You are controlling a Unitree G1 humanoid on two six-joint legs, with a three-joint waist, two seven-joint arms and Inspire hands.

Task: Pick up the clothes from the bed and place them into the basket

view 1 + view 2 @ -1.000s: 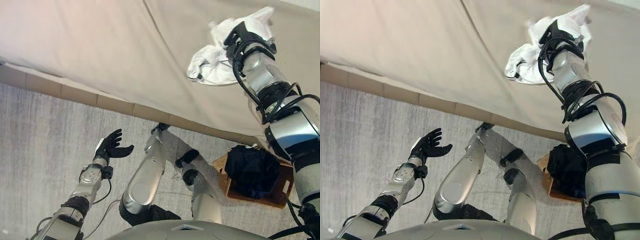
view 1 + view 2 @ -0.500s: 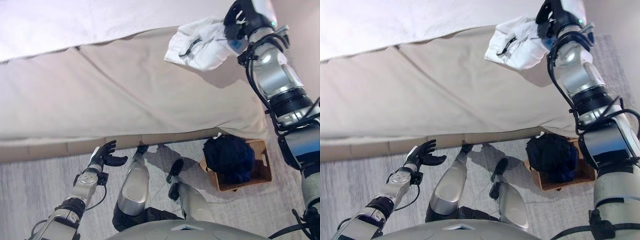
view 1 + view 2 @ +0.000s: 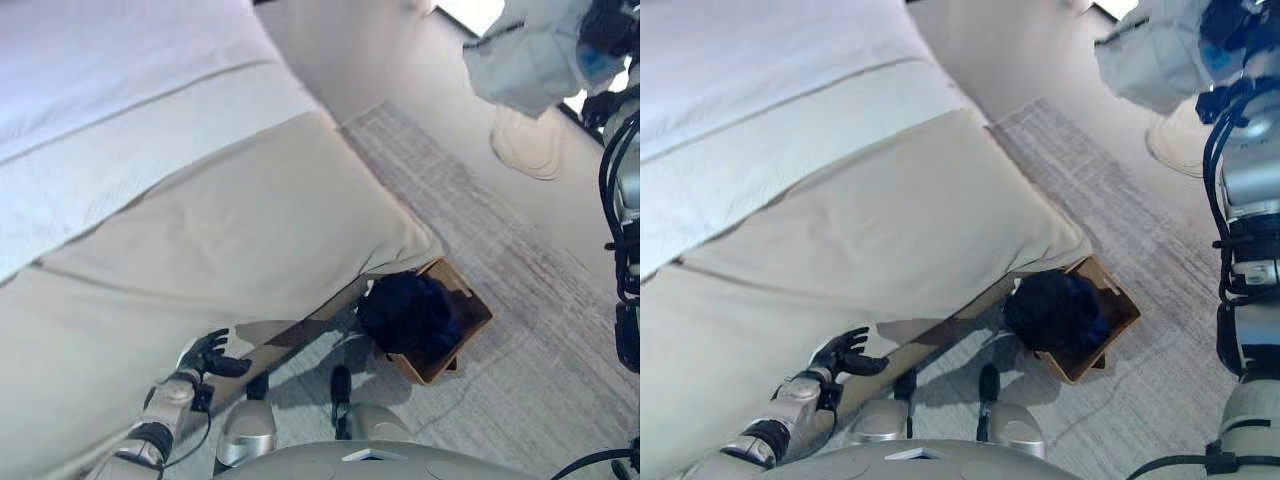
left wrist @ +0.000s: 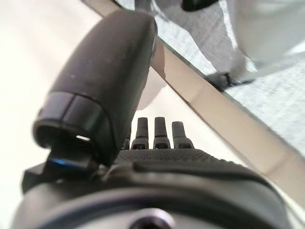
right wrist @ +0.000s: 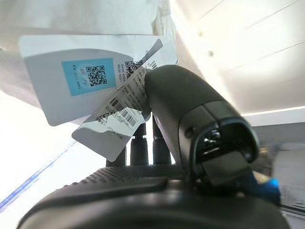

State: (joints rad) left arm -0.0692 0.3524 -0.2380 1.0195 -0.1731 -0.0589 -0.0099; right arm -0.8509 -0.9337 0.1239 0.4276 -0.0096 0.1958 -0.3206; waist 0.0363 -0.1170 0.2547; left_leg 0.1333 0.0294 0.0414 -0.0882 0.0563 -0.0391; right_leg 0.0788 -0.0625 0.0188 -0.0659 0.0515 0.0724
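bed on the left, basket right of it, clothes inside

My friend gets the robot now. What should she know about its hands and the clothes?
Right hand: raised high, shut on the white garment, which hangs in the air over the floor, off the bed; its paper tags show by the thumb.
Left hand: open, holding nothing, low beside the bed's edge.
Basket: on the rug at the bed's corner, with a dark garment already in it.
Done: white garment lifted off the bed.
Left: carry it over to the basket and let go. No other clothes show on the bed.
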